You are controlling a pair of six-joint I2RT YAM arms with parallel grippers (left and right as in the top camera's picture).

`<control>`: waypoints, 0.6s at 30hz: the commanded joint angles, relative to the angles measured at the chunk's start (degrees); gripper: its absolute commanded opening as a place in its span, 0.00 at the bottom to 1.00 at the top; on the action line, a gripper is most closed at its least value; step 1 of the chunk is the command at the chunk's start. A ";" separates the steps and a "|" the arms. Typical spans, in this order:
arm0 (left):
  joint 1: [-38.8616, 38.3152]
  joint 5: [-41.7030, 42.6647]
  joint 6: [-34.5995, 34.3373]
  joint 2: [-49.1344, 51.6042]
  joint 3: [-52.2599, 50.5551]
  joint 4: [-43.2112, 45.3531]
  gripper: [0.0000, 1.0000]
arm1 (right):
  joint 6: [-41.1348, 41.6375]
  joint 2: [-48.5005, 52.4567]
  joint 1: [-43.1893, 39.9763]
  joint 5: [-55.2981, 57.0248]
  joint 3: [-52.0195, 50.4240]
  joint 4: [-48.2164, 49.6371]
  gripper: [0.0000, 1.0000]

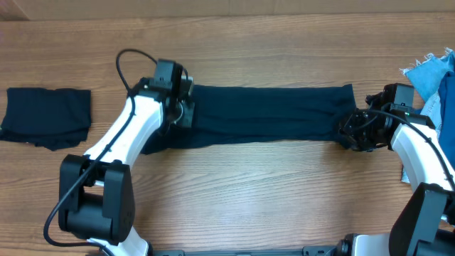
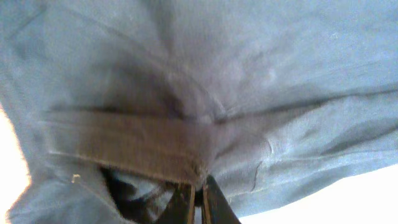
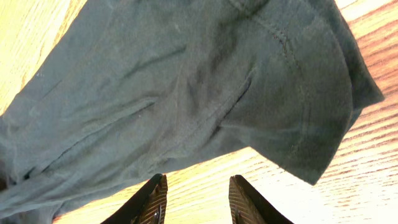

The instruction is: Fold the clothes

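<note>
Both ends need holding: left fingers (image 2: 217, 210) pinch the navy garment (image 1: 270, 114), right fingers (image 3: 149, 202) stand spread beside its hem and should close before any lift

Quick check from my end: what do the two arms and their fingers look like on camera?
The left arm and right arm have white shells with black joints and bases. A black cable loops off the left arm. The right gripper has dark, tapered fingers.

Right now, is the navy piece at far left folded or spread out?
Folded: the navy piece lies flat as a compact rectangle on the table, with nothing touching it.
</note>
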 commanded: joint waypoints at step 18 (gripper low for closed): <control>0.11 -5.73 3.72 8.46 5.88 -6.03 0.28 | -0.26 0.02 0.15 1.62 -0.13 -1.79 0.40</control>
